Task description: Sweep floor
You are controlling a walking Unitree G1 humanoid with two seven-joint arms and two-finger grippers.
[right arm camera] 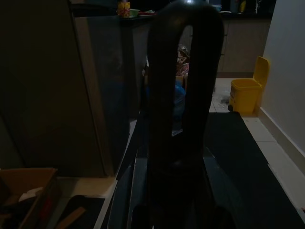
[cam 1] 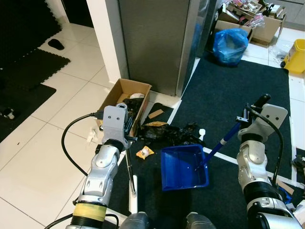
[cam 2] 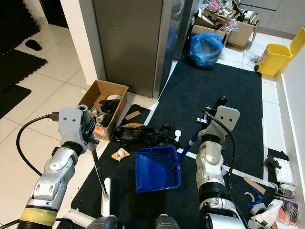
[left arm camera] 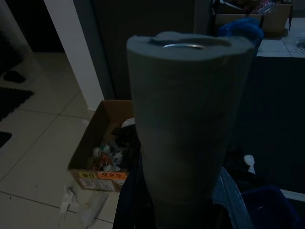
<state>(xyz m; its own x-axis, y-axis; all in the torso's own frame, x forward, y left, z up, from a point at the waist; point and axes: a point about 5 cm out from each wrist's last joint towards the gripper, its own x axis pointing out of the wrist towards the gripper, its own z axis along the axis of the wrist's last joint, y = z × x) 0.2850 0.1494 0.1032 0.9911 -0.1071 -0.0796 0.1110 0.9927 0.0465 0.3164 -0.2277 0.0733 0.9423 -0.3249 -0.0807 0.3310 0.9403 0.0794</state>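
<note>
Working left to right, I judge the sweeping about midway: the litter is gathered but not yet in the pan.

My left gripper (cam 1: 125, 128) is pinched around the broom (cam 1: 129, 164), whose thin stick runs down to a white head on the dark mat (cam 1: 238, 90); the left wrist view shows the grey foam grip standing up between the fingers. Behind it sits one open box (cam 1: 125, 98) holding rubbish, against the grey cabinet.

Just right of the broom lies one orange wrapper (cam 1: 144, 152) on the mat, still loose. Beyond it is one pile of black plastic scraps (cam 1: 174, 133), with a strip of cardboard (cam 1: 155, 114) and a small white piece (cam 1: 202, 133) near it. All of this lies outside the dustpan (cam 1: 183, 167).

The one blue dustpan rests on the mat with its mouth toward the pile, and it looks bare inside. Its long blue handle rises to my right gripper (cam 1: 244, 122), which is clamped on it.

What is left, I reckon: push wrapper and pile into the pan.
</note>
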